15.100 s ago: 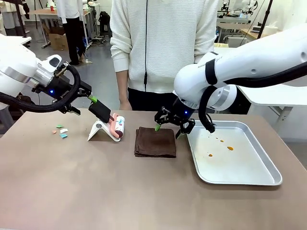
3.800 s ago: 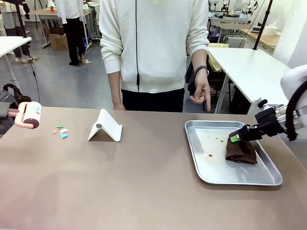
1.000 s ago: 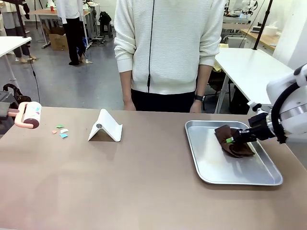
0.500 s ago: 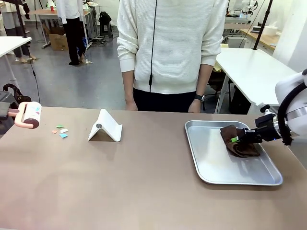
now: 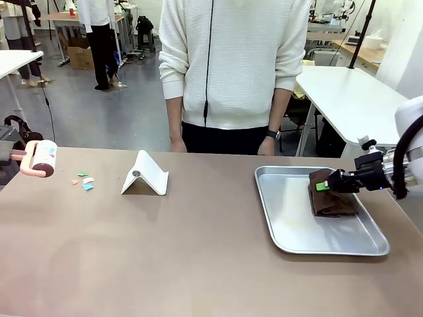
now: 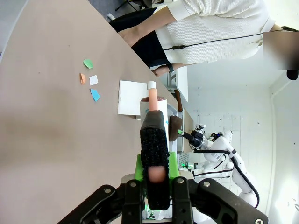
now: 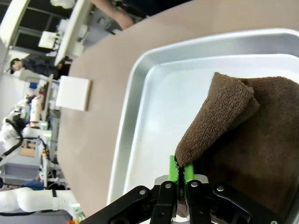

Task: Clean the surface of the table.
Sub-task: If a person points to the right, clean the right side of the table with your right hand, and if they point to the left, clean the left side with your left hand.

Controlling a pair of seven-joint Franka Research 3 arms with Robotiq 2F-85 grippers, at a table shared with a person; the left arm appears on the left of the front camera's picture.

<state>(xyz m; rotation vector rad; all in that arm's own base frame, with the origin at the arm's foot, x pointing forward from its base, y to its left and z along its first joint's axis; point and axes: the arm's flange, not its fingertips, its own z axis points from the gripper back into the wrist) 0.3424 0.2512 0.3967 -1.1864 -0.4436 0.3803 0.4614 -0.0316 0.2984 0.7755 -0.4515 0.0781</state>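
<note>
The brownish table (image 5: 198,251) carries a steel tray (image 5: 291,218) at the right. In the tray lies a brown cloth (image 5: 330,198), and my right gripper (image 5: 324,186) is shut on its left edge. The right wrist view shows that gripper (image 7: 180,173) pinching a raised fold of the cloth (image 7: 243,135) over the tray (image 7: 140,116). My left gripper (image 6: 154,172) is shut on the pink handle of a lint roller (image 6: 152,97). The roller (image 5: 41,158) hangs at the table's far left edge, above the top.
Small coloured paper scraps (image 5: 82,180) lie on the table near the roller, also seen as scraps (image 6: 91,79) from the left wrist. A white folded stand (image 5: 145,174) sits right of them. A person in a white sweater (image 5: 231,66) stands at the far side.
My right gripper has moved the cloth to the right into the tray, and the cloth now lies less flat. The left arm has carried the roller from the stand to the table's far left edge.
</note>
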